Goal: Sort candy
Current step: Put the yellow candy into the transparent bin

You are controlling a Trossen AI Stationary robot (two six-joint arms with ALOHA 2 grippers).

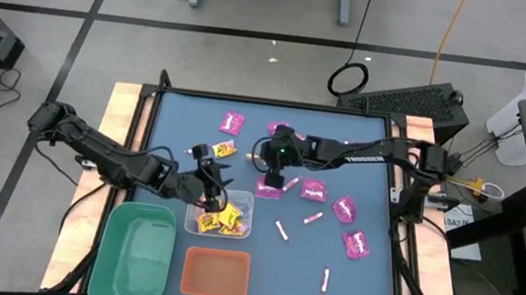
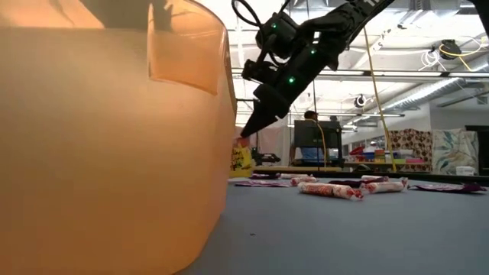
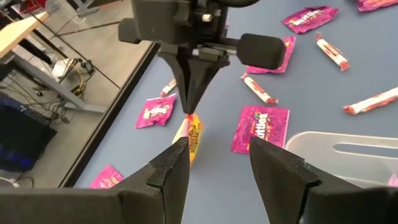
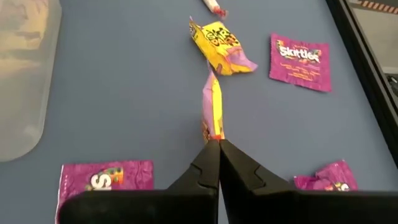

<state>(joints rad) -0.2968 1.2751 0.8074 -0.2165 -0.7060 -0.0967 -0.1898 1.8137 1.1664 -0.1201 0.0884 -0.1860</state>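
Observation:
My right gripper (image 1: 273, 178) is in the middle of the blue table, shut on a yellow square packet (image 4: 212, 106), which also shows under it in the left wrist view (image 3: 193, 134) and the low view (image 2: 241, 157). My left gripper (image 3: 217, 158) is open and holds nothing; it hovers at the clear bin's (image 1: 221, 212) far rim, pointing at that packet. Yellow packets (image 1: 220, 222) lie in the clear bin. A further yellow packet (image 1: 225, 149) lies flat on the table. Magenta packets (image 1: 343, 209) and pink-and-white sticks (image 1: 281, 230) lie scattered across the table's right half. My right gripper pinches the yellow packet by its top edge (image 3: 189, 117) between the tips of its two fingers (image 3: 186, 93), coming from above and pointing down. The packet hangs upright below the fingers. Whether its lower end touches the table, I cannot tell.
The green bin (image 1: 137, 252) and the orange bin (image 1: 216, 273) stand along the table's near edge; the orange one fills the low view's left (image 2: 114, 137). Magenta packets (image 4: 300, 55) (image 4: 106, 177) lie around the held packet. Wooden rails (image 1: 124, 112) border the table.

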